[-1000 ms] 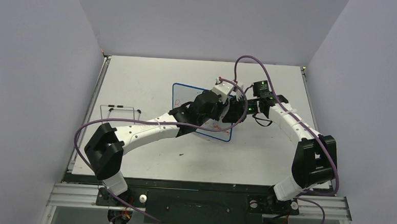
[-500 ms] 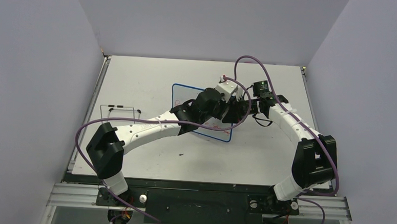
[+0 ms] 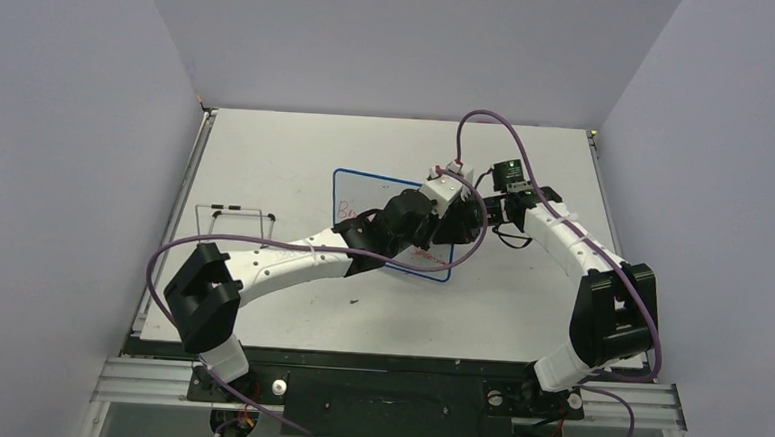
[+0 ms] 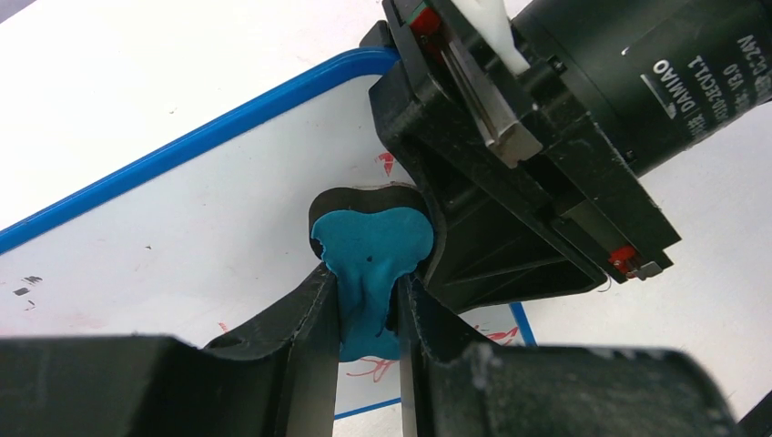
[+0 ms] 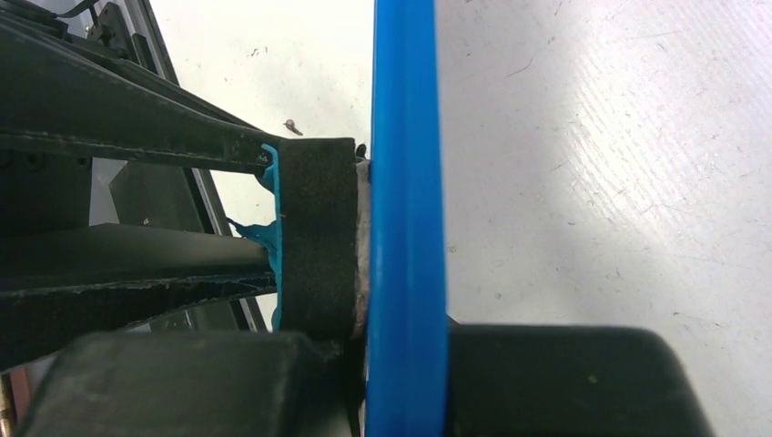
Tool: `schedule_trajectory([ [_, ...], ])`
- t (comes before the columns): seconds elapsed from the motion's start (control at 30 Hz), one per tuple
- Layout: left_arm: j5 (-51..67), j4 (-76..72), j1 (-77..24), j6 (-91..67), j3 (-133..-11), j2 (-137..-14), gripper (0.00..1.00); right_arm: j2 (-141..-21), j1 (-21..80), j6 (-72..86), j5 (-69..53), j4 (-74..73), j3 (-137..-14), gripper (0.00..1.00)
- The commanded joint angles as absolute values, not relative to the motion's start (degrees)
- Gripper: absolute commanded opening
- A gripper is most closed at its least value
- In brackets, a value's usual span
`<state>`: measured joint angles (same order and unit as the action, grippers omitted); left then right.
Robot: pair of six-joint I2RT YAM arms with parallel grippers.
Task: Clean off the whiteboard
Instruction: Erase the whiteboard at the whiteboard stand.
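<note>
Clamping the whiteboard point(image 3: 365, 189) by its blue rim over the middle of the tabletop point(image 3: 267, 152), the right gripper point(image 5: 405, 364) steadied it so the left gripper point(image 4: 369, 296), pinched narrowly on the blue-and-black eraser point(image 4: 373, 241), could press its pad against the red writing point(image 3: 349, 208).

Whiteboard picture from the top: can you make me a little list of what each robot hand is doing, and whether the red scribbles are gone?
whiteboard: white with a thin blue rim
right gripper: shut on the whiteboard's rim
left gripper: shut on the eraser
eraser: blue and black, its black pad against the whiteboard's face
red writing: not gone; marks show near the far left corner and near the front edge
job: not finished
</note>
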<state>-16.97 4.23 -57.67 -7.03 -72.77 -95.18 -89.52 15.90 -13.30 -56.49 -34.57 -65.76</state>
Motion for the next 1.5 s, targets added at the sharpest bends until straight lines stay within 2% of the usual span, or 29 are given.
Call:
schedule_trajectory([
  [0.0,-15.1,8.2,-58.9,-8.2,-71.3,-95.1,0.00,-86.9,17.9,-15.6,-60.1,-33.7,-66.3,0.00],
  [0.4,-19.4,10.8,-48.2,-12.8,-76.2,-94.4,0.00,-86.6,17.9,-15.7,-60.1,-33.8,-66.3,0.00],
  [1.03,-10.8,-7.6,-30.4,-19.5,-53.0,-83.2,0.00,-87.0,17.9,-15.7,-60.2,-33.8,-66.3,0.00],
  [1.47,-0.1,-15.8,-23.3,-22.6,-50.2,-82.7,0.00,-87.1,18.0,-15.8,-60.2,-33.8,-66.3,0.00],
])
